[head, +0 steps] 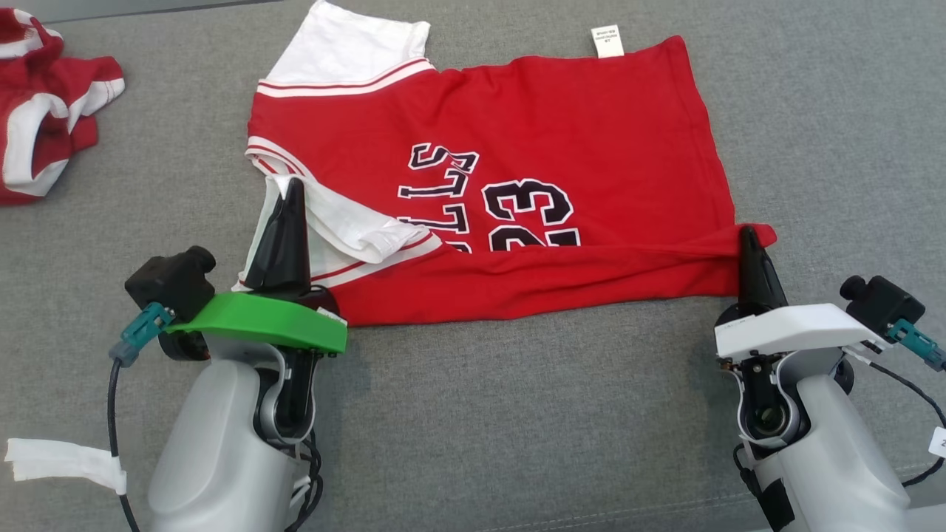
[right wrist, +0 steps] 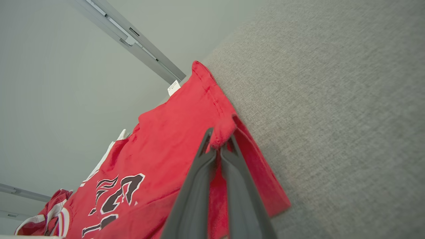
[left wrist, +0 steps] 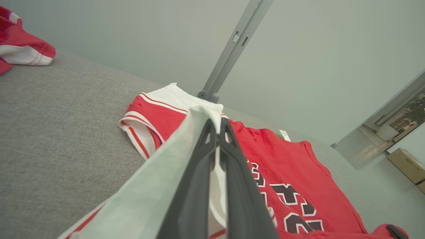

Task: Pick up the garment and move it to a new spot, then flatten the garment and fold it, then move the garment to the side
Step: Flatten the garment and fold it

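1. The garment point(head: 562, 125): a red jersey with white sleeves, striped trim and black, white-outlined lettering and "23", spread on the grey fabric surface point(head: 517, 414) before me.
2. Near edge: turned up over the body as a long red band that covers the lower part of the print.
3. Band ends: the white sleeve is pinched in my left gripper point(head: 294, 188) and the red hem corner in my right gripper point(head: 748, 235).
4. White label point(head: 607, 42): juts from the far edge.
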Tool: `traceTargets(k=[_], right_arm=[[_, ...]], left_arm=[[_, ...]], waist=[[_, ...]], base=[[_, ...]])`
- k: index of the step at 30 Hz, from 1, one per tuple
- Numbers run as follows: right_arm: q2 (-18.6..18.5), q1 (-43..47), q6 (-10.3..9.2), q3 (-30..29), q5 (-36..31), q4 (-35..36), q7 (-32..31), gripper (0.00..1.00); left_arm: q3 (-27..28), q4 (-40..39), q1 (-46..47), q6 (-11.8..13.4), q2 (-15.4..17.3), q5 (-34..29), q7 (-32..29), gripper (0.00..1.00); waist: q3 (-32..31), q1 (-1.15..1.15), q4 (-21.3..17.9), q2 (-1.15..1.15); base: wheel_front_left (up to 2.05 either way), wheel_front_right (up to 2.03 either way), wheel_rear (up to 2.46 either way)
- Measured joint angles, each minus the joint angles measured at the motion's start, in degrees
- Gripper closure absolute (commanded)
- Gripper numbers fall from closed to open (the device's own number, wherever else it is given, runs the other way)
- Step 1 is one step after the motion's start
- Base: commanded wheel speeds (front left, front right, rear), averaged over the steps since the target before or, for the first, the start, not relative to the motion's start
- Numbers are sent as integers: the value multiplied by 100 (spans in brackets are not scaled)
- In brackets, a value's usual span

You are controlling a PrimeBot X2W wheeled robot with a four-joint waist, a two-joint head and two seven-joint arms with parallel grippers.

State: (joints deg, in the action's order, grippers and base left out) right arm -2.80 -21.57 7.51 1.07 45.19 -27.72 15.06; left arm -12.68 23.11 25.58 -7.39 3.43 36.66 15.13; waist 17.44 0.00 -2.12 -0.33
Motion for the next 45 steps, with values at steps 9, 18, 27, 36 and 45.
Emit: traceTargets(k=[9, 18, 27, 36, 45], right_arm=[[-1, -386, 0, 91, -80, -311, 0, 100], [-2, -514, 0, 210, -73, -434, 0, 0], [0, -479, 0, 48, -224, 25, 0, 0], [-3, 18, 0, -307, -630, 842, 0, 0], [0, 618, 0, -393, -1214, 1185, 0, 0]], left_arm=[[250, 171, 296, 0, -40, -112, 0, 100], [579, 332, 355, 0, -55, -187, 0, 86], [567, 242, 307, 0, -59, -78, 0, 0], [651, -172, -175, 0, -60, -45, 0, 0], [662, 265, -906, 0, 112, -91, 0, 0]], waist=[[215, 0, -67, 0], [199, 0, -67, 0], [106, 0, -71, 0], [-105, 0, -19, 0], [-383, 0, 25, 0]], base=[[0, 0, 0], [0, 0, 0], [0, 0, 0], [0, 0, 0], [0, 0, 0]])
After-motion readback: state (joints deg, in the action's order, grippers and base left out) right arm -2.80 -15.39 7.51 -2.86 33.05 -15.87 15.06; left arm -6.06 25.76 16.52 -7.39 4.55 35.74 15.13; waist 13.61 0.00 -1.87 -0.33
